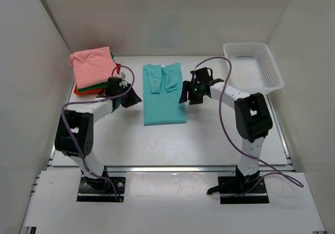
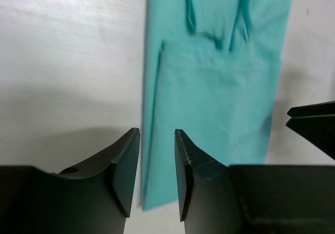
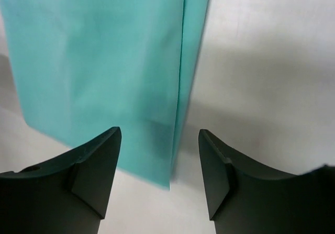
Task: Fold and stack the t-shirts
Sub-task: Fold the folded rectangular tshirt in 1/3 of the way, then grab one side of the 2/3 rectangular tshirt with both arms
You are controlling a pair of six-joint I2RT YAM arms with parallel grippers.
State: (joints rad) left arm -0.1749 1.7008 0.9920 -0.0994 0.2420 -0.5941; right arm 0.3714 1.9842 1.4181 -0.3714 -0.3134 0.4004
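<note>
A teal t-shirt (image 1: 164, 93) lies flat in the middle of the table, folded into a long strip with its sleeves turned in. A stack of folded t-shirts sits at the back left, salmon-pink (image 1: 93, 66) on top of green and red-orange (image 1: 84, 91). My left gripper (image 1: 130, 97) hovers at the teal shirt's left edge, jaws a little apart and empty (image 2: 157, 155); the shirt (image 2: 214, 103) lies below and beyond them. My right gripper (image 1: 187, 95) hovers at the shirt's right edge, jaws wide open and empty (image 3: 159, 155), above the corner of the shirt (image 3: 104, 61).
A white mesh basket (image 1: 272, 69) stands at the back right. White walls close in the table on the left, back and right. The right gripper's tip (image 2: 314, 124) shows at the right edge of the left wrist view.
</note>
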